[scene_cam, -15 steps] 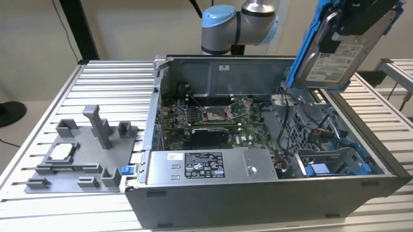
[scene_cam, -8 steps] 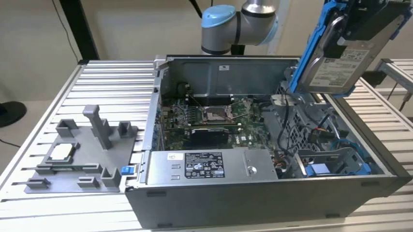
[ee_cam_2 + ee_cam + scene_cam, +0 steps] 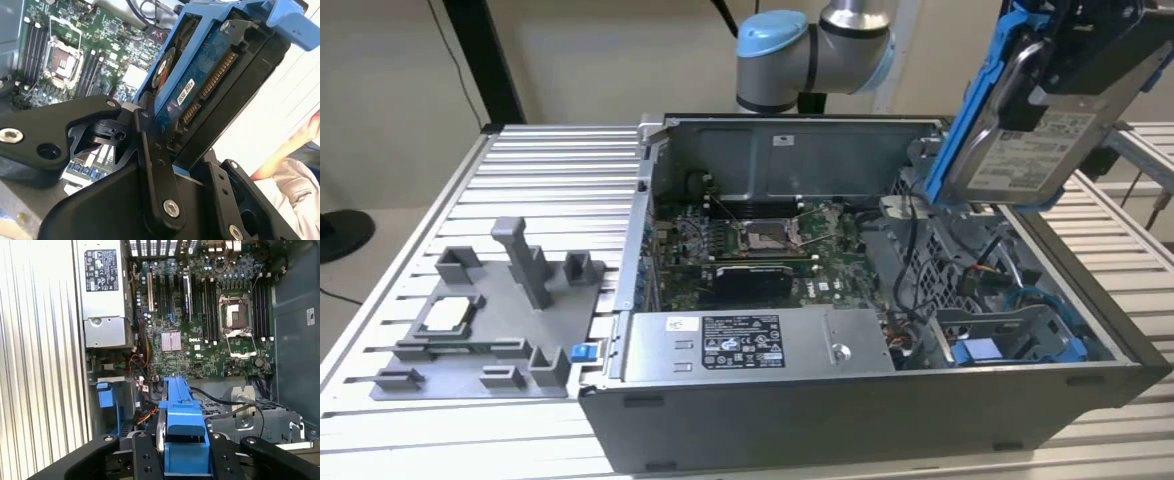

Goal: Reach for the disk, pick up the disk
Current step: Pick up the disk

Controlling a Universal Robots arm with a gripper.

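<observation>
The hand (image 3: pixel 1067 60) holds the disk (image 3: pixel 1014 130) raised in open air above the open computer case (image 3: pixel 854 420), clear of its walls. Directly beneath the hand lies the drive bay (image 3: pixel 1014 335) with blue brackets and loose cables (image 3: pixel 914 260) crossing it, which crowd any way down there. Farther from the hand, the motherboard (image 3: pixel 210 315) lies flat and low with open room above it. The grey power supply (image 3: pixel 747 345) blocks the case's near edge. Beyond the case, well away from the hand, the ribbed desk (image 3: pixel 547 170) is open except for a grey fixture (image 3: pixel 494 310). In the second wrist view, a person's arm (image 3: pixel 295 150) sits close beside the hand.
</observation>
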